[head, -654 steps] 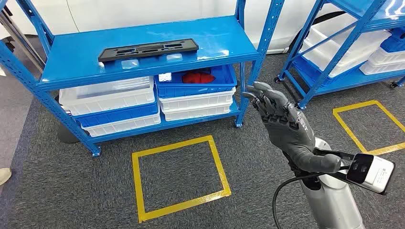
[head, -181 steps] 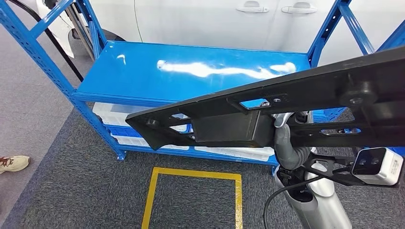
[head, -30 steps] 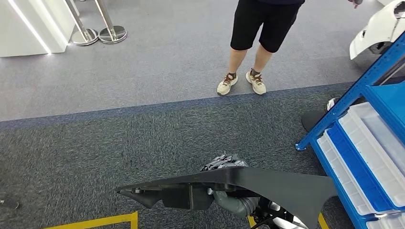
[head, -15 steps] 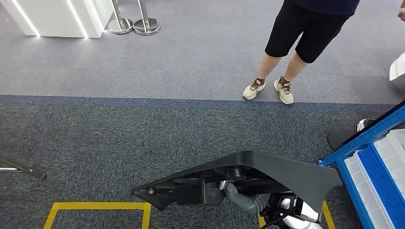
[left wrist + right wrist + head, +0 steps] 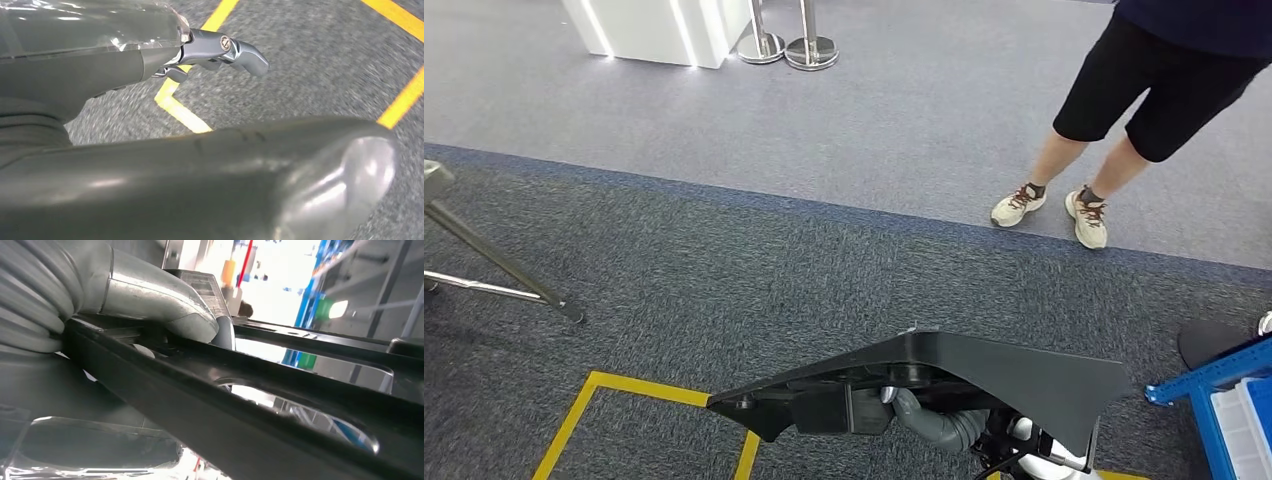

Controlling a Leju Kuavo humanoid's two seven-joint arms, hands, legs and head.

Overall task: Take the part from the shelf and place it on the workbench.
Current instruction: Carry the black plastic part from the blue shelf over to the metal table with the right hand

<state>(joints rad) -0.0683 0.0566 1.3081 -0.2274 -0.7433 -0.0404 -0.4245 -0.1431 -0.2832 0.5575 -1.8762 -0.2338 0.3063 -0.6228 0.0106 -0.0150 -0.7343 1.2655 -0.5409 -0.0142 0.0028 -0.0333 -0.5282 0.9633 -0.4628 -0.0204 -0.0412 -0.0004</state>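
From my end, the right hand (image 5: 924, 418) is grasping the long black part (image 5: 984, 375) from underneath, carried over grey carpet. Left hand (image 5: 150, 60) hangs with nothing in it, fingers (image 5: 235, 49) loosely apart. A person (image 5: 1144, 90) stands ahead of the part.

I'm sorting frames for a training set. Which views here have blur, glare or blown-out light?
Head view: sharp and evenly lit, the black part and yellow floor tape crisp. Left wrist view: carpet smeared by motion, a shiny highlight on the left hand. Right wrist view: background blown out white, the part a dark silhouette, soft up close.
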